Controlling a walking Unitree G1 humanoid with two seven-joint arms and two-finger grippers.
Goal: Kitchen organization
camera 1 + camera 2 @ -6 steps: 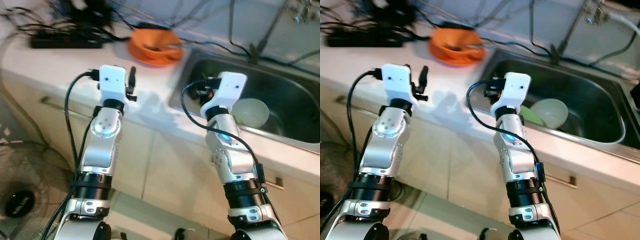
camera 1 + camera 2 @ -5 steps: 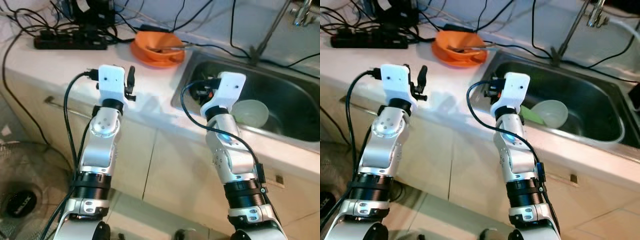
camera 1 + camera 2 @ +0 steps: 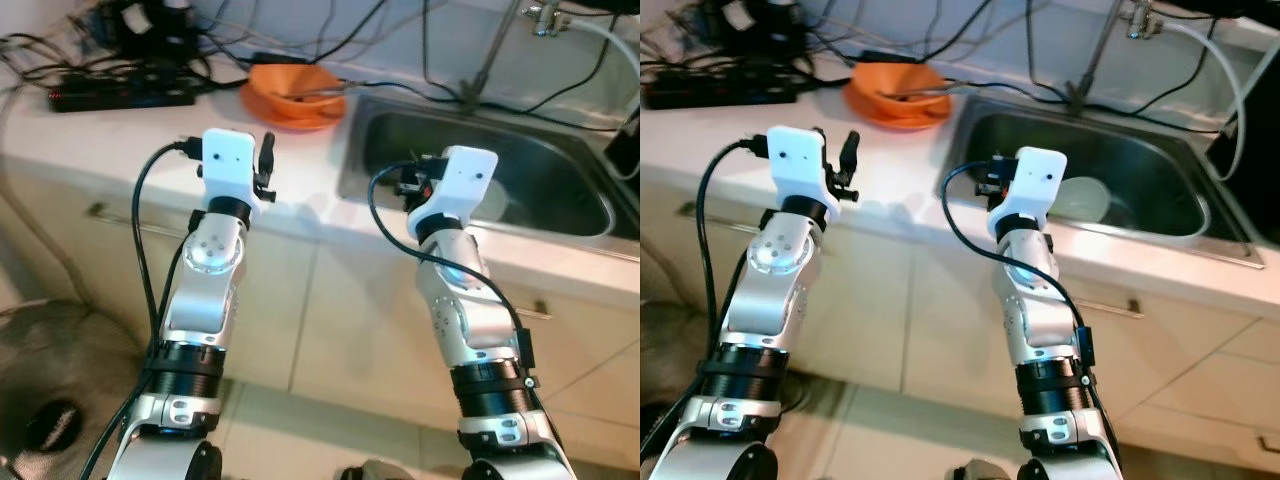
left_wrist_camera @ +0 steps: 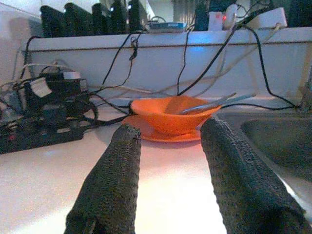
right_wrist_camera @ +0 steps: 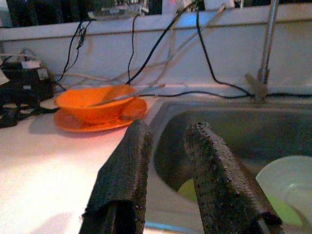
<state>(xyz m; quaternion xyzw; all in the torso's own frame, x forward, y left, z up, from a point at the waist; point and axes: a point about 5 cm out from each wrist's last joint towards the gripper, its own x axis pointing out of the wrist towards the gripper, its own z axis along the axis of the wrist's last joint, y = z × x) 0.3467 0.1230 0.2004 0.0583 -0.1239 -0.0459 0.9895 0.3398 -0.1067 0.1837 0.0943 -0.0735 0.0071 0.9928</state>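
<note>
A: One orange bowl (image 3: pixel 297 82) sits on its plate (image 3: pixel 290 108) at the far edge of the table (image 3: pixel 120 140), left of the sink (image 3: pixel 480 165), with a utensil (image 4: pixel 214 103) lying in it.

B: How will it handle?

A: Probably light, stiff and slippery; grip the rim, since the utensil may slide. The left gripper (image 4: pixel 168 161) and right gripper (image 5: pixel 168 161) hover near, fingers spread, empty.

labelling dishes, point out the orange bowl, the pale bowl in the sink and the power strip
orange bowl (image 4: pixel 168 116) left wrist view, front wall
pale bowl (image 5: pixel 287 181) right wrist view, inner surface
power strip (image 3: pixel 120 97) left eye view, top face
</note>
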